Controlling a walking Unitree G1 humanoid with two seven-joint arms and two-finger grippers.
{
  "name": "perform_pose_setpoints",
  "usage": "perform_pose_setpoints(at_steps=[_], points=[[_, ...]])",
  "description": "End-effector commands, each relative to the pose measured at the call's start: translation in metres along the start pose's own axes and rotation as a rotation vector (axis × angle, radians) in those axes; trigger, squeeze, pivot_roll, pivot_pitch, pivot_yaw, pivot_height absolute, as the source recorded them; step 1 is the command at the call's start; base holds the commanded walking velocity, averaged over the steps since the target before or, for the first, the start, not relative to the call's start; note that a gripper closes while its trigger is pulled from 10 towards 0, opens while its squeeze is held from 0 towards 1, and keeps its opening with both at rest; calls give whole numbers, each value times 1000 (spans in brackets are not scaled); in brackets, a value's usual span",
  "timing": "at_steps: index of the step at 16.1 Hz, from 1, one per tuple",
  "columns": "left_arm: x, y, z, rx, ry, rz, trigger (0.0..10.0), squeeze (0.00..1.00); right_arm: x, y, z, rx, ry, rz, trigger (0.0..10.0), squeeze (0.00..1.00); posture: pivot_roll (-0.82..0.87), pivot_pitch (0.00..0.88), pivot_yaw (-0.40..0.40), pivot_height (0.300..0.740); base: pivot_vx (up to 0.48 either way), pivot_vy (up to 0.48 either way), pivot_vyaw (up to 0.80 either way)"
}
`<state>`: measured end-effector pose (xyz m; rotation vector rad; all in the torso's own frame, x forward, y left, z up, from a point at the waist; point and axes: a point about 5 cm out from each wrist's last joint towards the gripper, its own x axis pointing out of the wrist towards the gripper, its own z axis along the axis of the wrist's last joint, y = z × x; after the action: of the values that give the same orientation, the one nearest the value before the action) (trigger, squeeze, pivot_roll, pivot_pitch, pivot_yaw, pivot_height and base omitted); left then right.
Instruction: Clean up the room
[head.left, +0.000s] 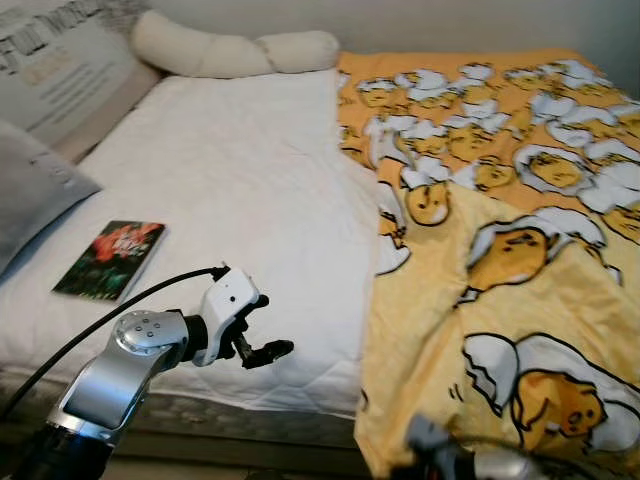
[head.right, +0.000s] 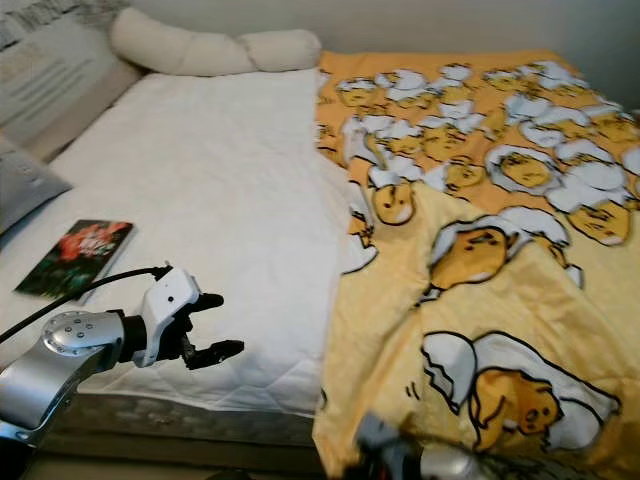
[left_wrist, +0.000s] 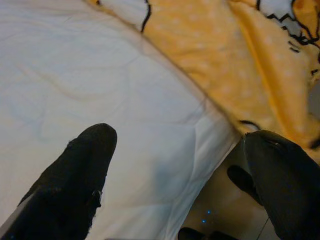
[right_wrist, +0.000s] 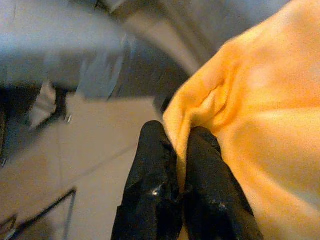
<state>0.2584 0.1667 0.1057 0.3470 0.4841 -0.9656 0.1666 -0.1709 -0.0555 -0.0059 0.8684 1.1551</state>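
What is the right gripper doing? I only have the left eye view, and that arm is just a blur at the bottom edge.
Observer: The right gripper is pinched shut on a fold of the yellow blanket.
Operator: And the left one?
Observer: The left gripper is open and holds nothing, above the near edge of the white sheet.
Operator: What lies beyond that edge?
Observer: Pale floor, with the blanket hanging alongside.

Yellow duvet (head.left: 520, 260) w/ egg cartoons (white+orange), white sheet (head.left: 230, 200), red-green book (head.left: 110, 258).
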Motion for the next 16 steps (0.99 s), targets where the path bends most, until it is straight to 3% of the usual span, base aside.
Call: perform_pose_setpoints(at_steps=[1,3,4,8,9,11,13,15,16], points=[[-1,3,3,12,3,9,10000,0,-6,-10,21,-34,-71,0,10000,1000,95,0,88,740,0,0,0],[-1,3,4,12,0,11,10000,0,-20,-29,59,-112,-131,5,10000,1000,99,0,87,740,0,0,0],[-2,3,4,12,1,11,10000,0,-21,-32,67,-121,-153,-17,10000,1000,99,0,87,740,0,0,0],[-2,4,3,11,3,16,10000,0,-31,-49,137,-102,-447,-97,10000,1000,104,0,84,740,0,0,0],[-2,4,4,12,3,16,10000,0,-30,-53,155,-94,-512,-175,10000,1000,103,0,84,740,0,0,0],[-1,4,5,15,0,15,10000,0,-18,-61,172,-72,-509,-368,10000,1000,106,0,86,740,0,0,0],[0,4,7,18,-3,18,10000,0,-6,-70,179,-1,-427,-610,10000,1000,116,0,81,740,0,0,0],[-1,5,8,18,-4,21,10000,0,0,-72,180,62,-396,-716,10000,1000,124,0,76,740,0,0,0],[-2,5,8,17,-3,24,10000,0,8,-70,181,39,-354,-770,10000,1000,129,0,74,740,0,0,0]])
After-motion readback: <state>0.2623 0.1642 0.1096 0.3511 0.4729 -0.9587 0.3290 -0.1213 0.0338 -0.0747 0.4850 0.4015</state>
